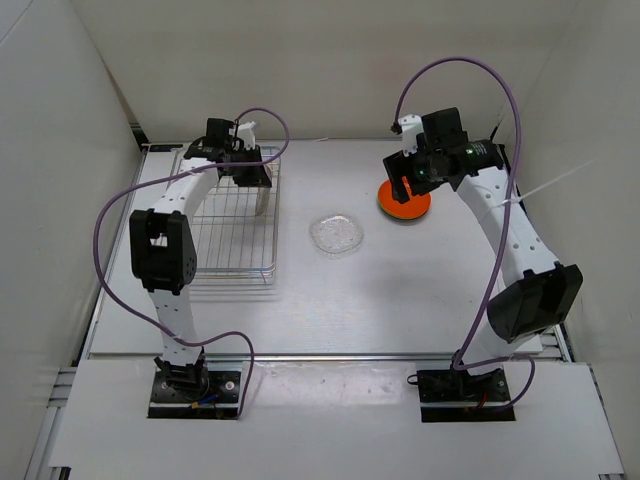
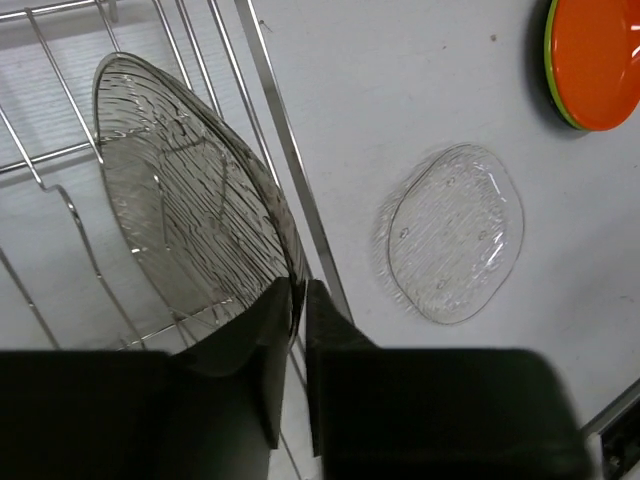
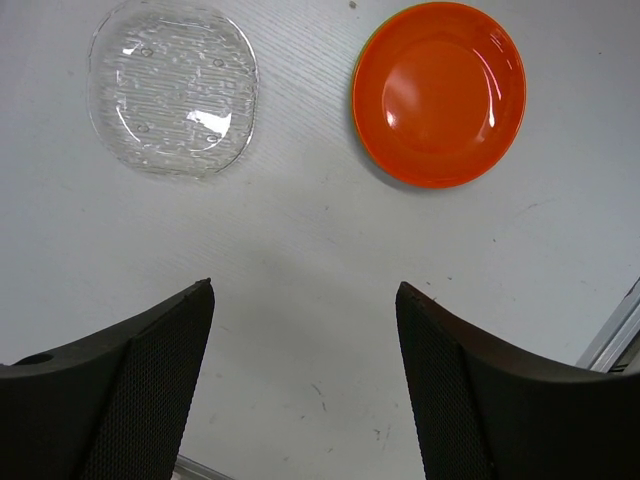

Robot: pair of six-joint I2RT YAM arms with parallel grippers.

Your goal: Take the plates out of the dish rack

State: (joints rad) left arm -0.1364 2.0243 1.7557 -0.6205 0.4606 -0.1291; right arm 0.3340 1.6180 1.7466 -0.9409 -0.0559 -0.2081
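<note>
A translucent clear plate [image 2: 190,200] stands on edge in the dish rack [image 1: 230,235], near the rack's right side wire [image 2: 270,100]. My left gripper [image 2: 298,285] is shut on that plate's upper rim, which shows pinched between the two dark fingers. From above, this gripper [image 1: 255,180] hangs over the rack's far right corner. A second clear plate [image 1: 336,235] lies flat on the table's middle. The orange plate [image 1: 403,205] rests on a lime green plate [image 2: 552,70], of which only an edge shows. My right gripper [image 3: 305,290] is open and holds nothing, above bare table near the orange plate [image 3: 440,92].
The flat clear plate [image 3: 173,87] lies left of the orange stack. White walls close in the table on three sides. The table's metal edge rail [image 3: 610,340] runs just right of the right gripper.
</note>
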